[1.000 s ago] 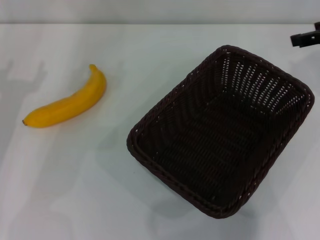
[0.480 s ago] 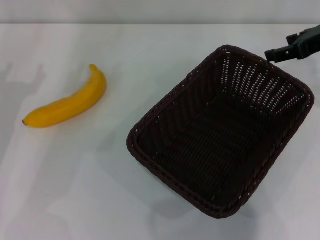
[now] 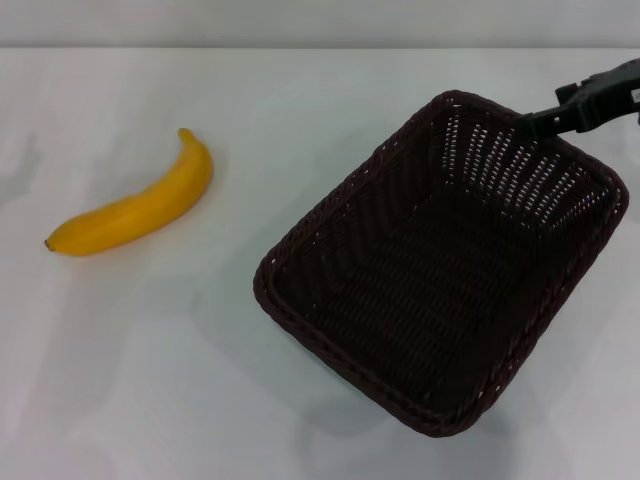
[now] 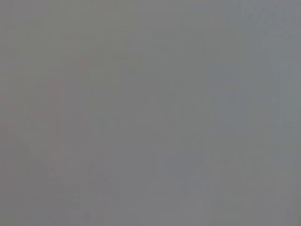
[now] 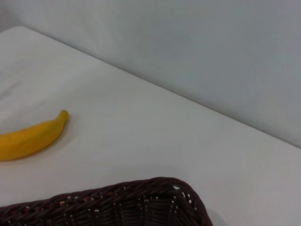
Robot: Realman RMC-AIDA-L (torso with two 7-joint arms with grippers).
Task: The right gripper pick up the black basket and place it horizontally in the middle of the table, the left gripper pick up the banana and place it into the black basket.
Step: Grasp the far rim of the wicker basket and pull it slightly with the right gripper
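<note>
We see our right gripper (image 3: 545, 120) reaching in from the right edge, its black tip over the far rim of the black basket (image 3: 440, 265) — whether it touches, or how wide it stands, we cannot tell. The banana (image 3: 135, 208) lies on the table (image 3: 150, 380), well left of it, apart from the basket.

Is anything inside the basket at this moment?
No. The basket shows only its bare woven floor; the banana lies apart on the table. The right gripper is over the far rim. Whatever is under the basket is hidden.
</note>
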